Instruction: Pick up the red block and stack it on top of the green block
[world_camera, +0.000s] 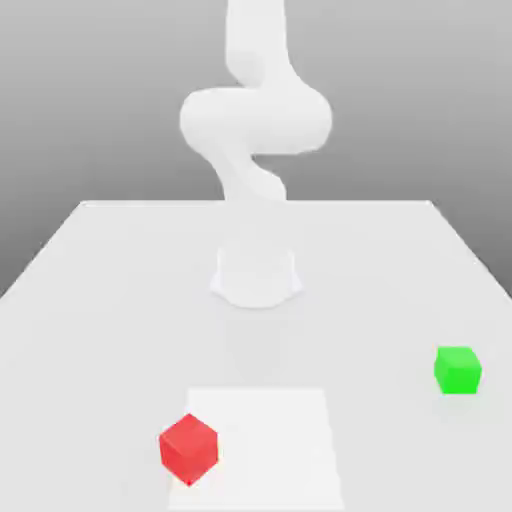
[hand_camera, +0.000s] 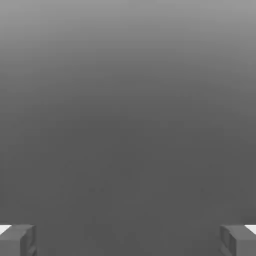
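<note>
The small, plain, bright red cube with smooth matte faces (world_camera: 188, 447) is seen nearest the camera in the exterior view, resting on the flat white table (world_camera: 90, 300). It sits at the near corner, on the exterior view's left, of a brighter white rectangular patch (world_camera: 270, 440) marked on the table surface, partly overlapping that patch's edge.

The small, plain, bright green cube with smooth matte faces (world_camera: 458, 370) is found a little farther back, toward the exterior view's right, resting on the bare table — well apart from the red cube and outside the patch. Nothing is stacked on it.

Farther back, the round white base of the robot arm (world_camera: 256, 275) is seen standing on the table, with the white arm links (world_camera: 255, 120) rising and curving above it, out of the top of the exterior view.

In the hand view, the gripper (hand_camera: 128, 240) is shown with its two grey fingertips (hand_camera: 17, 240) set wide apart — nothing is held between them. Only a plain grey backdrop lies beyond them.
</note>
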